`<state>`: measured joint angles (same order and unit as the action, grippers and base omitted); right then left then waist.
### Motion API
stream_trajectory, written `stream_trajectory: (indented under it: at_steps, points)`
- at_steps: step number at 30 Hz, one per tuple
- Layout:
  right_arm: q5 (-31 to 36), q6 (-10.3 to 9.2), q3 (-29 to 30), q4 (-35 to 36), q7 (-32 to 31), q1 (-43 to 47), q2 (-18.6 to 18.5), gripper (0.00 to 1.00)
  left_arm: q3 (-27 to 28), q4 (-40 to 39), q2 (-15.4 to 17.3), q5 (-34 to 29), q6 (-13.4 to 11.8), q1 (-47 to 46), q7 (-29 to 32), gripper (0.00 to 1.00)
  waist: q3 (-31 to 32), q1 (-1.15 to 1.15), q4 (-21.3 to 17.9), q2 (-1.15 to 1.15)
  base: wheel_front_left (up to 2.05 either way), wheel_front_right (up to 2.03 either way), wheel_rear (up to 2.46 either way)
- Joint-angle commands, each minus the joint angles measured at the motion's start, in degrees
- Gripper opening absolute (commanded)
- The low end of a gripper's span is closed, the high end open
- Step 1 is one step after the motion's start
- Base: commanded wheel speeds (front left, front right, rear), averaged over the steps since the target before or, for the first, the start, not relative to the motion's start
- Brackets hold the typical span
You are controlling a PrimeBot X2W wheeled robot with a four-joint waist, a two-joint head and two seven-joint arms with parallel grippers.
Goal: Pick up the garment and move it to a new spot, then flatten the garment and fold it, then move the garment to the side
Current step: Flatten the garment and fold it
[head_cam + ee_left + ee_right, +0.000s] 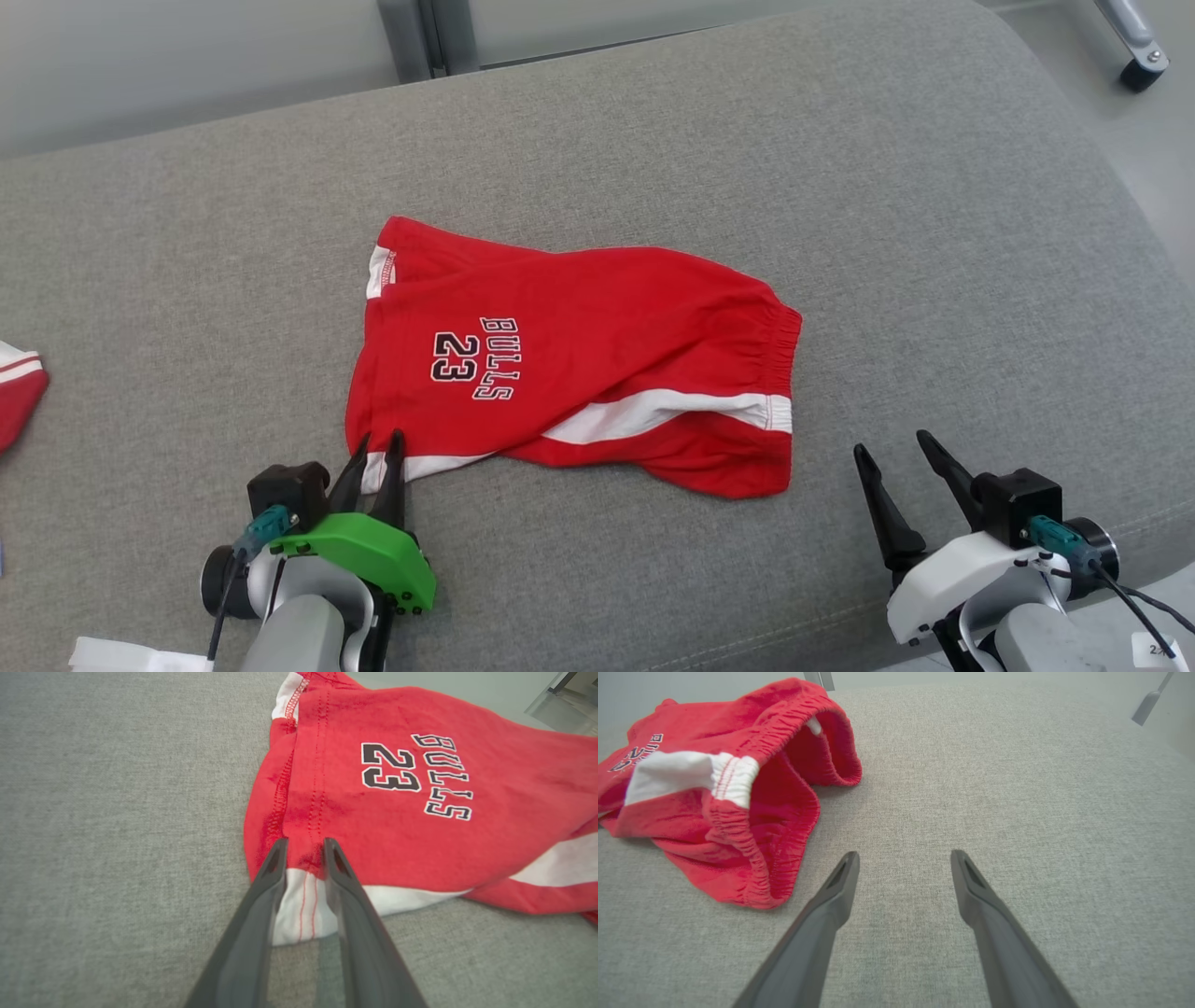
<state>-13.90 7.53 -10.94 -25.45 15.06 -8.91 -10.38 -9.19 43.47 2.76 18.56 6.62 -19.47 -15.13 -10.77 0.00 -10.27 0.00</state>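
Lying near the middle of the grey upholstered bench (840, 187), the red shorts (579, 355) are rumpled rather than flat. Their leg hems point toward the bench's left end and the gathered elastic waistband toward its right end. A black and white "BULLS 23" print faces up on the left half, and a white side stripe runs along the part nearest the front edge. The left gripper (381, 439) sits at the shorts' front-left corner with its two dark fingers drawn close together. In the left wrist view a white hem corner lies in the narrow gap between them, with the fingertips reaching to where white meets red. A slit of cloth shows between the fingers, and I cannot tell whether they have actually pinched it. The right gripper (892, 443) is near the front edge toward the right end, over bare upholstery. Its fingers are spread wide and hold nothing, and they stay apart from the waistband, which gapes open in the right wrist view. At the bench's far left edge lies part of another red and white garment (19, 392).
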Motion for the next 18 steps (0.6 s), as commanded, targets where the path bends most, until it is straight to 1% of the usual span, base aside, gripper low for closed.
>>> stream_trajectory:
  at_steps: [1,4,5,6,13,16,18]
  points:
    - [0.2,-0.08,0.2,0.3,0.2,-0.2,0.3,1.00,0.1,0.2,0.3,-0.2,0.2,-0.8,0.0,0.36,-0.1,0.00,0.0,0.00,0.00,0.00,0.00]
    - [0.4,-0.08,0.4,0.3,0.2,-0.2,0.5,1.00,0.2,-0.5,0.2,-0.5,0.3,-1.2,0.0,0.12,-0.1,0.00,0.1,0.00,0.00,0.00,0.00]
    - [0.4,-0.08,0.4,0.3,0.2,-0.2,0.5,1.00,0.2,-0.5,0.2,-0.5,0.3,-1.2,0.0,0.12,-0.1,0.00,0.1,0.00,0.00,0.00,0.00]
    - [0.4,-0.08,0.5,0.3,0.2,-0.3,0.6,1.00,0.5,-1.5,0.3,-0.6,0.4,-1.5,0.0,0.00,-0.2,0.00,0.1,0.00,0.00,0.00,0.00]
    - [0.1,-0.08,1.1,0.5,0.2,-0.3,0.9,1.00,2.8,-9.5,0.2,-2.6,0.6,-2.2,0.0,0.00,-0.7,0.00,0.2,0.00,0.00,0.00,0.00]
    - [0.0,-0.08,0.9,0.4,0.2,-0.7,1.1,1.00,4.1,-9.3,0.3,-3.8,0.7,-4.1,0.0,0.00,-1.3,0.00,-0.2,0.00,0.00,0.00,0.00]
    - [0.0,-0.08,0.7,0.4,0.2,-1.1,1.3,1.00,4.9,-7.7,0.8,-5.0,0.5,-5.8,0.0,0.00,-1.8,0.00,-0.9,0.00,0.00,0.00,0.00]
